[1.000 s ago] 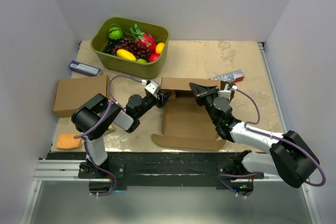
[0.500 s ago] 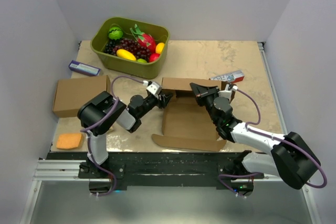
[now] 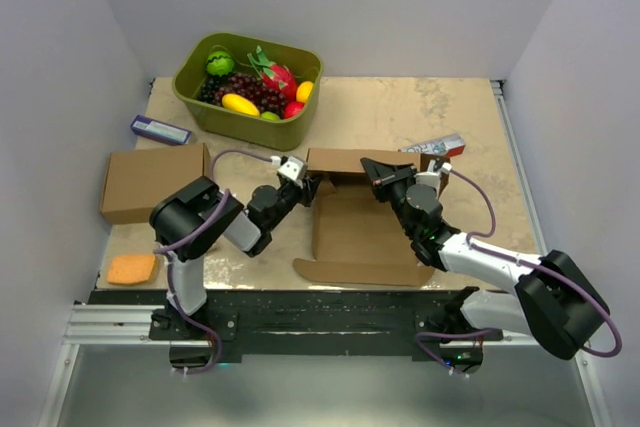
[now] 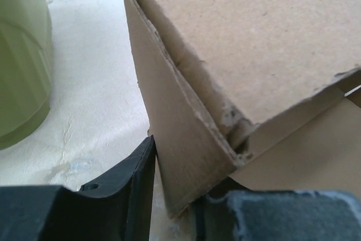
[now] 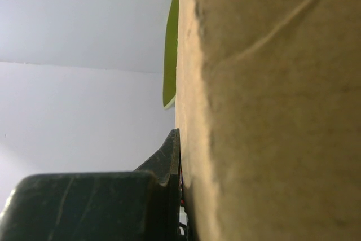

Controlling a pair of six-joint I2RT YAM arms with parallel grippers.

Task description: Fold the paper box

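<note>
Tan table | green tub — fruit | both jaws pinching paper box walls

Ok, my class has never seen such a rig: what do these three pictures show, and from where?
A left arm and right arm are bolted at the near edge of the table, each ending in a two-finger gripper. The wide picture looks down from above and behind; the close-ups come from wrist cameras. Between the arms lies the paper box, half folded. The right gripper is shut on its back wall; the left gripper has a side wall between its jaws, grip unclear. Also there: a closed cardboard box, a green tub of fruit, an orange sponge, a blue box and a red-and-white carton.
</note>
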